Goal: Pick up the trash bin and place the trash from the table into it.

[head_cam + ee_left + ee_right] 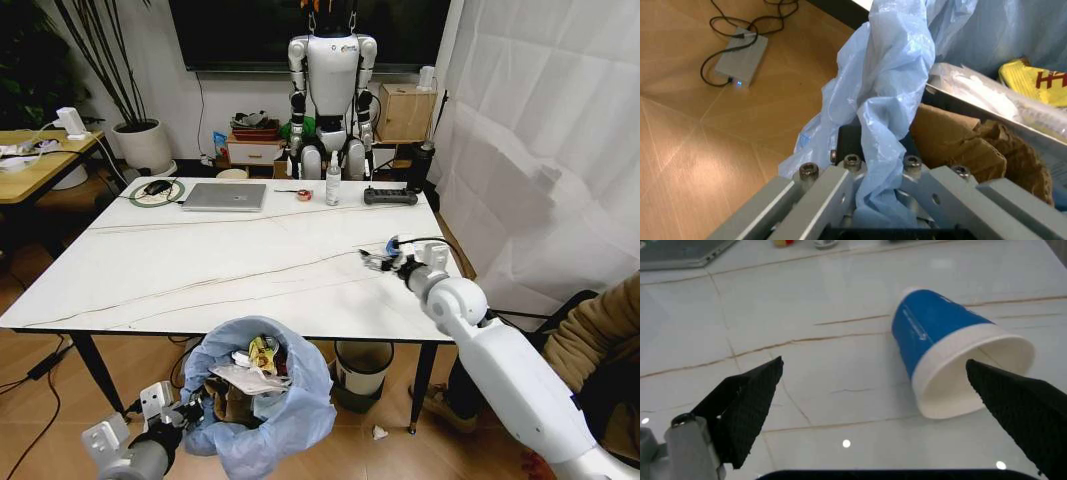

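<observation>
The left gripper (185,412) is clamped on the rim of the trash bin (262,400), below the table (200,270) edge. The right gripper (887,405) is wide open above the blue cup (953,360) (lying on its side).

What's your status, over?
Left tool shut on trash bin liner, held below table edge. Right tool open near blue paper cup lying on its side. Nothing in the way.
</observation>
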`<state>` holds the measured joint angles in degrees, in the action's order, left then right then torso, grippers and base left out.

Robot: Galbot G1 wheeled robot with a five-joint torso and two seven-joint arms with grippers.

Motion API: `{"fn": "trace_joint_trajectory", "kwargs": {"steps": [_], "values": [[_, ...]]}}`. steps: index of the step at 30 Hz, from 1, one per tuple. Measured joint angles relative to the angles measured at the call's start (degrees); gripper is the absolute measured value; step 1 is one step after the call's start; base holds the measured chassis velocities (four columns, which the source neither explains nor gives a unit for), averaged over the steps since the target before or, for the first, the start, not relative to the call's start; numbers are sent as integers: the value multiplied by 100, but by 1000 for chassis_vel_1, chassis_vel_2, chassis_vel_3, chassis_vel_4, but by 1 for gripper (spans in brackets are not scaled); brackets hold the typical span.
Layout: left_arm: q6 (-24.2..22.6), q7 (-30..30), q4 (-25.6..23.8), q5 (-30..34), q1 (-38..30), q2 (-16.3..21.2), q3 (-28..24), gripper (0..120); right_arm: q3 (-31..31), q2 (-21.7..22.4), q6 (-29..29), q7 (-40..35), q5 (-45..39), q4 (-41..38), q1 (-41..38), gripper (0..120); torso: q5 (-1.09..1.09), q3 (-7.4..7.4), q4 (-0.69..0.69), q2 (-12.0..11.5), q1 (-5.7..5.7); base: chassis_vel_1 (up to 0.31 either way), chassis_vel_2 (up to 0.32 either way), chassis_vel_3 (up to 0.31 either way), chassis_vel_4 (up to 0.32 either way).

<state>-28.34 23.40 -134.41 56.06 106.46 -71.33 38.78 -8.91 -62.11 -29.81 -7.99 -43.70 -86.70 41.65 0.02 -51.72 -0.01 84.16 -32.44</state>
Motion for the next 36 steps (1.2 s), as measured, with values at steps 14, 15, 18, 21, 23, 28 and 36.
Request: {"fn": "trace_joint_trajectory", "kwargs": {"steps": [14, 15, 18, 21, 23, 28, 36], "values": [[-17, 21, 31, 42, -39, 16, 26, 0, -114, -66, 178, 307, 42, 623, -94, 100, -1, 1, 0, 0, 0, 0, 0, 0, 0], [-17, 21, 29, 43, -33, 17, 35, 0, -92, -102, 214, 355, 51, 683, -139, 100, -1, 1, 0, 0, 0, 0, 0, 0, 0], [-17, 24, 20, 46, -29, 13, 44, 0, -38, -234, 289, 456, 119, 840, -271, 100, -1, 1, 1, 0, 0, 0, 0, 0, 0], [-17, 40, 8, 47, -14, -7, 45, 0, 18, -362, 354, 521, 240, 1084, -392, 90, -2, 1, 3, 0, 0, 0, 0, 0, 0], [-17, 42, 8, 48, -6, -10, 47, 0, 32, -376, 376, 535, 271, 1141, -406, 86, -2, 1, 2, 0, 0, 0, 0, 0, 0], [-17, 43, -2, 47, -9, -13, 56, 0, 65, -439, 462, 583, 339, 1316, -451, 65, -2, 1, 1, 0, 0, 0, 0, 0, 0], [-17, 43, -2, 46, -15, -12, 51, 0, 70, -471, 504, 604, 370, 1359, -484, 40, -2, 1, 1, 1, 0, 0, 0, 0, 0]]}}
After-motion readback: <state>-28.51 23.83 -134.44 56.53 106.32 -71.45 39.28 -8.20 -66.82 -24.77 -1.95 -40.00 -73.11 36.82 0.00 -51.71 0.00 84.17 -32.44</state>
